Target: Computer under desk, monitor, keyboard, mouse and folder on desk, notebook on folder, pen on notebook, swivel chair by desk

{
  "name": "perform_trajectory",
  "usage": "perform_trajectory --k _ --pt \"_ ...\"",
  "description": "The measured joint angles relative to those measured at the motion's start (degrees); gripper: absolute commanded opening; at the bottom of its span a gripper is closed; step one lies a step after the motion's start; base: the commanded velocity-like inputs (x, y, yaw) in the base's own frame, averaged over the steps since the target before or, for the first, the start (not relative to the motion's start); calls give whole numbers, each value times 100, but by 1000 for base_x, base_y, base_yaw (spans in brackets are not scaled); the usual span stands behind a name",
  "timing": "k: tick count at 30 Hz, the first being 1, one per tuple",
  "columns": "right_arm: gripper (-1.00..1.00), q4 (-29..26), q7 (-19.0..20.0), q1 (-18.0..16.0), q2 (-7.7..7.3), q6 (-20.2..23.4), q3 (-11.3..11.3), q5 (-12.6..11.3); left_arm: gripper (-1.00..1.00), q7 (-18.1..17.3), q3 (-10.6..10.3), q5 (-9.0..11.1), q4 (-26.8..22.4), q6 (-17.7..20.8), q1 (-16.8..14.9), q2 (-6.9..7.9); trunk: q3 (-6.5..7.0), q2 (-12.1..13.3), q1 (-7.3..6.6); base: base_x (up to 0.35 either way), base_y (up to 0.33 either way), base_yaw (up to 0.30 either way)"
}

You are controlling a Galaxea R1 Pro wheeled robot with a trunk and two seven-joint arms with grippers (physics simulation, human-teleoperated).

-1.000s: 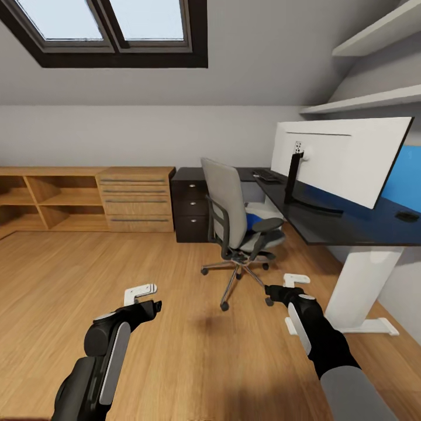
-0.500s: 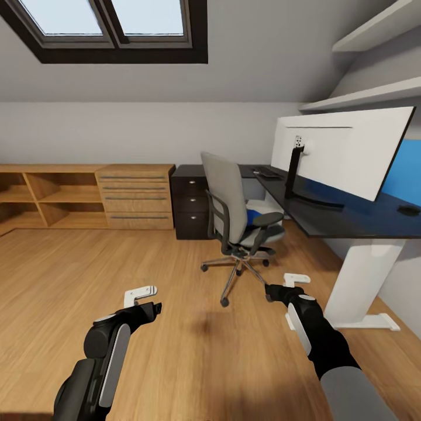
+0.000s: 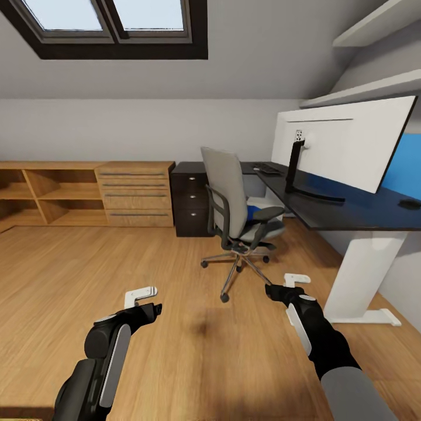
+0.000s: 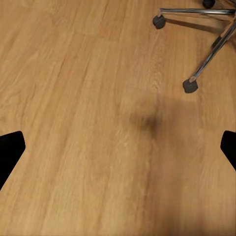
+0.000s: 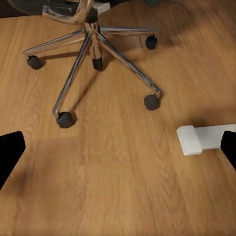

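Note:
The grey swivel chair (image 3: 229, 196) stands on the wood floor ahead, its back toward me, with the blue folder (image 3: 251, 212) on its seat. To the right is the black desk (image 3: 356, 217) with the monitor (image 3: 345, 143), the keyboard (image 3: 268, 170) at its far end and the mouse (image 3: 409, 204) near the right edge. The computer, notebook and pen are hidden. My left gripper (image 3: 146, 299) and right gripper (image 3: 286, 286) hang open and empty over the floor. The right wrist view has the chair's star base (image 5: 93, 34) in front of the right gripper (image 5: 118, 147).
The desk's white leg and foot (image 3: 359, 280) stand right of my right arm; the foot (image 5: 204, 137) also appears in the right wrist view. A black drawer unit (image 3: 190, 199) and light wood drawers and shelves (image 3: 88, 193) line the back wall. A chair castor (image 4: 189, 86) lies ahead of the left gripper.
The whole view has shifted a little as the camera dipped. Both arms keep their pose and both grippers stay open.

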Motion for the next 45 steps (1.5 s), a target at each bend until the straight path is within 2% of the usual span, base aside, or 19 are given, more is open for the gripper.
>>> perform_trajectory --k 6,17,20,28,29,33,34,37,39,41,45 --pt "100 0 0 0 -2 -1 -1 2 100 0 -1 4 3 -2 0 2 -108 -241 132 0 0 0" --pt "100 0 0 0 -3 -2 -1 6 100 0 -7 2 4 -5 0 3 -351 -256 161 0 0 0" --pt "100 0 -2 0 -3 -2 -3 4 100 0 -195 2 18 -11 0 7 -418 -260 169 0 0 0" --pt "100 0 -4 0 -3 -33 -8 8 100 -32 -253 4 127 -17 0 34 -419 -261 168 0 0 0" --pt "100 7 -13 25 -3 -475 -2 9 100 -37 -253 4 165 -26 0 49 -419 -261 168 0 0 0" --pt "100 34 -1 145 -1 -799 1 15 100 -45 -253 10 171 -25 0 59 -419 -261 168 38 0 0" --pt "100 385 -15 155 4 -1370 6 19 100 -46 -253 8 171 -22 -1 60 -419 -261 167 175 0 0" --pt "100 859 -31 139 3 -1850 8 25 100 -46 -251 7 171 -21 -1 61 -419 -261 166 231 0 0" --pt "100 1448 -45 26 -5 -2385 5 31 100 -46 -252 7 171 -21 -1 61 -419 -261 166 282 0 0" --pt "100 2377 -130 -431 -64 -3041 4 34 100 -47 -252 11 171 -21 -1 61 -418 -261 165 303 0 0" --pt "100 3895 -273 -1212 -182 -3966 12 26 100 -47 -253 13 171 -20 0 61 -419 -261 165 314 0 0"
